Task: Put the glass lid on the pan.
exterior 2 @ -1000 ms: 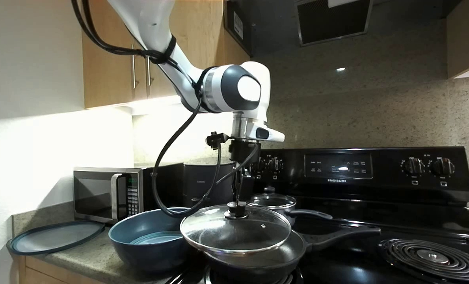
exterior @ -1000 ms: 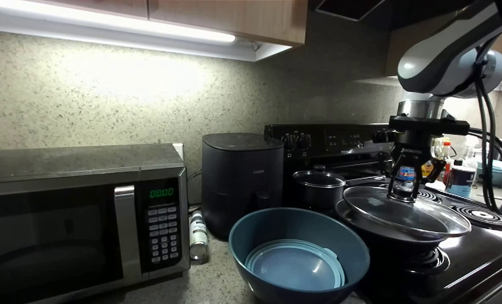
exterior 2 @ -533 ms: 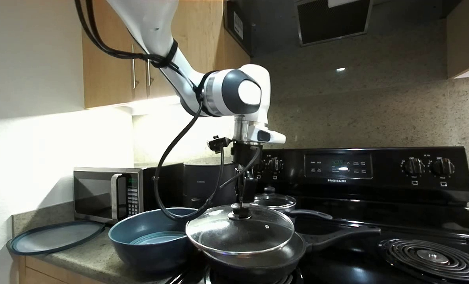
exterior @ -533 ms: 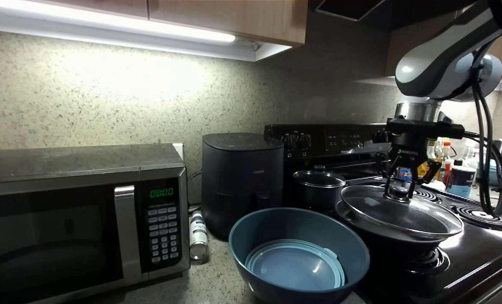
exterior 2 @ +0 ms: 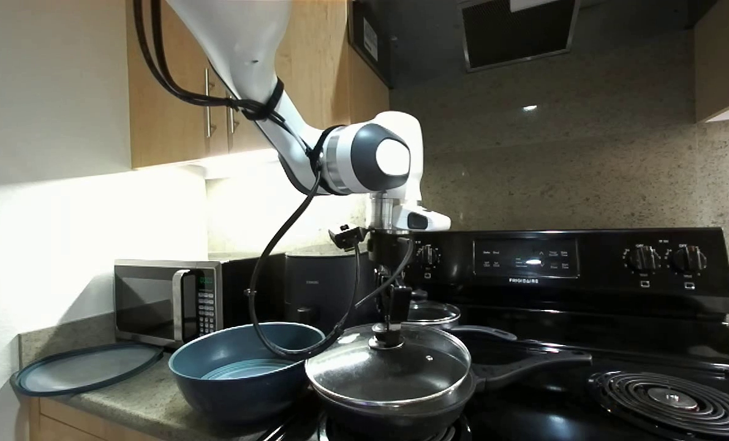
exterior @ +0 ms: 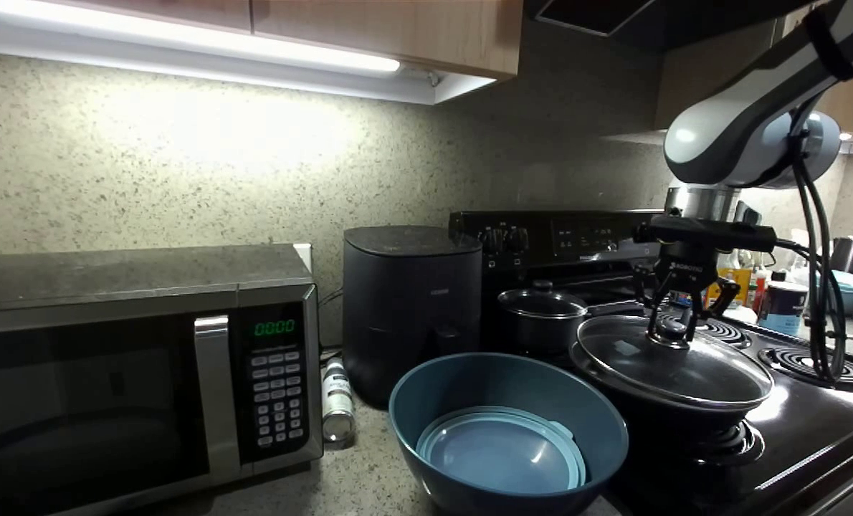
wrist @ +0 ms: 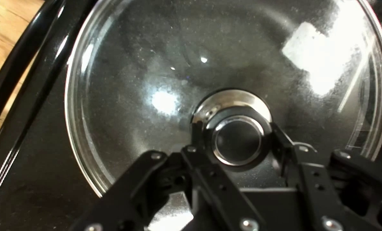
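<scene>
The glass lid (exterior: 692,376) is over the black pan (exterior 2: 401,421) on the stove, in both exterior views. The lid (exterior 2: 389,376) sits low and close to the pan's rim, slightly offset toward the blue bowl. I cannot tell whether its whole rim touches. My gripper (exterior: 670,338) points down and is shut on the lid's dark centre knob (wrist: 238,141). In the wrist view the fingers (wrist: 197,136) stand on either side of the knob. The lid's glass (wrist: 139,128) fills most of that view, and the pan beneath is largely hidden.
A large blue bowl (exterior 2: 184,376) stands beside the pan. The pan's handle (exterior 2: 530,370) extends toward the bare burner (exterior 2: 671,398). A smaller dark pot (exterior: 541,330) with its own lid stands behind. An air fryer (exterior: 412,315) and microwave (exterior: 111,387) stand beyond.
My gripper and the lid have moved down and shifted sideways over the pan. The lid's tilt has lessened and its rim is now closer to the pan's rim. The pan has not moved.
</scene>
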Action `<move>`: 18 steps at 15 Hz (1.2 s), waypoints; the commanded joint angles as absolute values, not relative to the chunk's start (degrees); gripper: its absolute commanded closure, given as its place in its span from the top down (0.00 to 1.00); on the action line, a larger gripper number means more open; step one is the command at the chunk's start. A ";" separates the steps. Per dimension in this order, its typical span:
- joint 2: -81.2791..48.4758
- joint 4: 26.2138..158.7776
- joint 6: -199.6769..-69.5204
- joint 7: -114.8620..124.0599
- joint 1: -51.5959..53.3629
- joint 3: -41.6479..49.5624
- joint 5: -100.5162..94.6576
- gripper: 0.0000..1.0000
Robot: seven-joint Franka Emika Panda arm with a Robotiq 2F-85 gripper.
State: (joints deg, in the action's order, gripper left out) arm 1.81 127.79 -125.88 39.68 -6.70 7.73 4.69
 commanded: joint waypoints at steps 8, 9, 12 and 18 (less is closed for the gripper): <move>-0.65 126.75 -124.98 35.13 -7.00 7.75 6.93 0.25; -0.71 126.73 -124.89 34.67 -7.00 7.74 7.19 0.25; -0.73 126.38 -124.27 34.13 -6.98 7.73 7.50 0.25; 3.48 126.12 -122.28 36.77 -6.62 7.35 5.46 0.25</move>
State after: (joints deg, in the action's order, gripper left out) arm 0.24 126.84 -125.28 36.65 -6.54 7.76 5.25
